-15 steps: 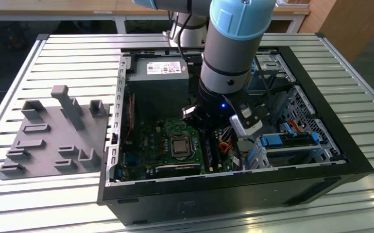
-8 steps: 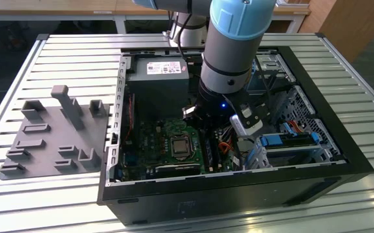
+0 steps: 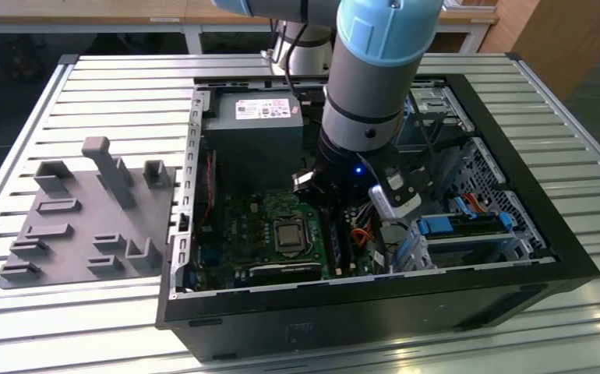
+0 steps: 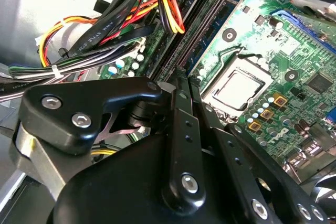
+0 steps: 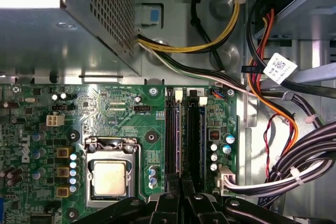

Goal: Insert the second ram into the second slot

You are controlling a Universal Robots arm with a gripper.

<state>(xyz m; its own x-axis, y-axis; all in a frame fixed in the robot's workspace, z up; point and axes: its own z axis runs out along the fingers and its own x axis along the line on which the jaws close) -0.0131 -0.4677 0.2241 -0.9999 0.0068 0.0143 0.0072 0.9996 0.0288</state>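
While the slatted metal table [image 3: 92, 86] carried everything, the biggest thing on it was the open black computer case [image 3: 549, 257], lying on its side. Beside it, toward the exterior view's left, lay a gray moulded fixture tray [image 3: 82, 226] with upright pegs and shallow pockets. The robot arm [image 3: 373, 78] reached down into the case and hid much of its middle.

Inside the case sat a gray power supply [image 3: 248, 128] with a white label [image 3: 268, 108] whose print was too small to read. Below it lay the green motherboard [image 5: 115, 114], partly cut off at the frame edges. Bundled cables [image 5: 294, 166] in black, yellow, orange and red ran along one wall, and one carried a white printed tag [image 5: 279, 69] that could not be read. The silver processor [image 5: 109, 176] sat in its socket beside two dark memory slots [image 5: 193, 135] with white end latches.

The second ram [image 4: 209, 45] appeared as a thin blue strip standing edge-on along the slots, just beyond the fingertips. Whether it was fully seated could not be told.

The gripper [image 4: 182, 74] hung right over the slots, its black fingers [image 5: 169, 203] drawn close together with only a slim slit between them. Nothing lay in that slit.
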